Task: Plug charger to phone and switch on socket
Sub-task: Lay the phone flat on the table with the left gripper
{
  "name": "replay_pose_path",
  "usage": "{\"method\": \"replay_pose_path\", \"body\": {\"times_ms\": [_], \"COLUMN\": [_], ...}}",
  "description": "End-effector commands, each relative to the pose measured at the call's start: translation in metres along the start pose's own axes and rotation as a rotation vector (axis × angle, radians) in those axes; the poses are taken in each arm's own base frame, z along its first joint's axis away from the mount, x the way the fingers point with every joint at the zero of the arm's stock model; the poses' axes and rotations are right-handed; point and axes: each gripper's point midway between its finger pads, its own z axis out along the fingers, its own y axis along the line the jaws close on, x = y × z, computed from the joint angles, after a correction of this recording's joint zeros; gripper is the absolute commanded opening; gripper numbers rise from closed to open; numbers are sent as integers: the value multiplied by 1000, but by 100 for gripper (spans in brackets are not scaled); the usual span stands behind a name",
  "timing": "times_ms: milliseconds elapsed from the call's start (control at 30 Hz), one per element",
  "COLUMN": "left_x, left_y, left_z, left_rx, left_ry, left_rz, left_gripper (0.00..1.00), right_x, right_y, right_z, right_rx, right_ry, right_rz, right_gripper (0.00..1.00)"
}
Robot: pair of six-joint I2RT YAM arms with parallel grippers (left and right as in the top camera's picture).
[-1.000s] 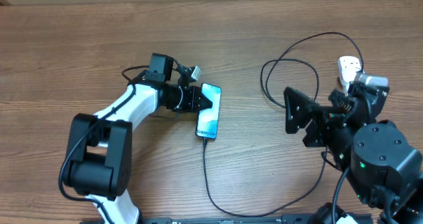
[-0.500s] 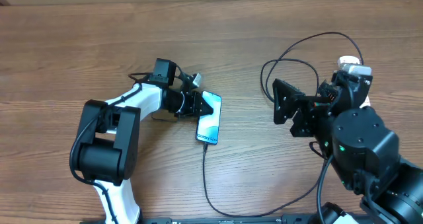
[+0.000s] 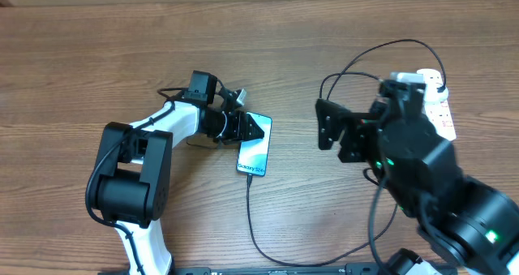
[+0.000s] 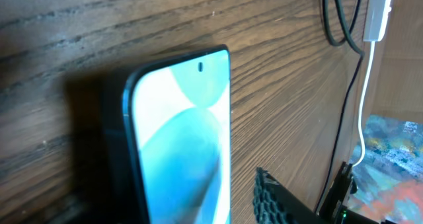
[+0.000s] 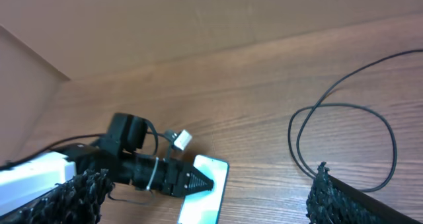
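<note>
The charger [image 3: 253, 218] enters the phone [image 3: 254, 153] at its 6 o'clock edge, at the centre of the table [image 3: 81, 48]. The left gripper [image 3: 250, 127] at its 11 o'clock corner is opening, so it should back off without dragging. The released right gripper [image 3: 334, 135] faces 9 o'clock; its arm half hides the socket [image 3: 442, 113] at 2 o'clock, the charger's loops beside it.

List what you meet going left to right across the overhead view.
left arm → phone → right hand → socket. The left hand and the charger cable are left out because they overlap others.
</note>
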Motion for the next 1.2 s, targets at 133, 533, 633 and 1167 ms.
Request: {"method": "replay_pose_path", "body": {"times_ms": [133, 533, 633, 1167], "left_x": [-2, 2, 2, 8], "left_y": [21, 25, 27, -5], "left_z": [2, 2, 2, 30], "left_rx": [-104, -127, -136, -117], "left_ry": [-10, 1, 1, 16], "left_rz": [7, -7, -22, -51], "left_gripper": [61, 100, 100, 100], "right_x": [16, 25, 30, 41], "right_y": [6, 24, 24, 1], "right_z": [30, 17, 8, -31], "right_rx": [34, -97, -125, -119], "right_ry": [76, 138, 163, 185], "right_rz": [-25, -11, -11, -17], "right_gripper": [100, 100, 100, 100]}}
